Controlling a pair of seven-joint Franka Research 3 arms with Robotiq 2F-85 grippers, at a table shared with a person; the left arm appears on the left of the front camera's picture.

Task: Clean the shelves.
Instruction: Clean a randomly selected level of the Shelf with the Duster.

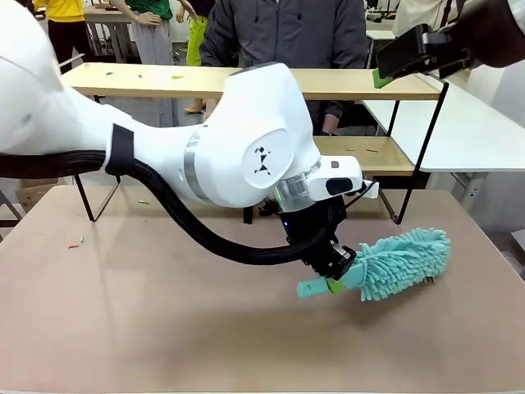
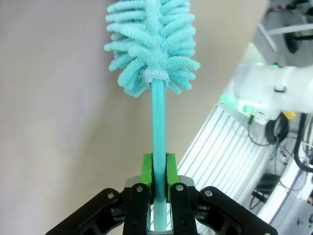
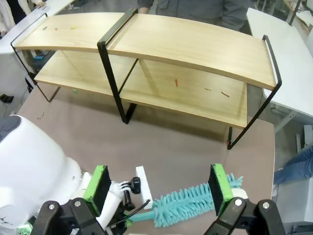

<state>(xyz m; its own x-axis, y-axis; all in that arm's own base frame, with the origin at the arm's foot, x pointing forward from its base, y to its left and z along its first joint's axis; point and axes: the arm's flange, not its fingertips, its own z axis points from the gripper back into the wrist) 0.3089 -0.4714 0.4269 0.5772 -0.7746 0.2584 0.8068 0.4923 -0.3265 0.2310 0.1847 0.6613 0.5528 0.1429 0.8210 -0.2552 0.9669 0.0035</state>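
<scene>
Shelves of pale wooden boards in a thin black metal frame stood at the far side of the matte brown table. Left gripper pinched the flat teal handle of a fluffy, noodle-piled duster; right gripper hung above, jaws spread wide, empty.

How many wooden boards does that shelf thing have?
4. On the shelves, two top boards sit side by side, and two lower boards lie directly beneath them. None seems hidden.
</scene>
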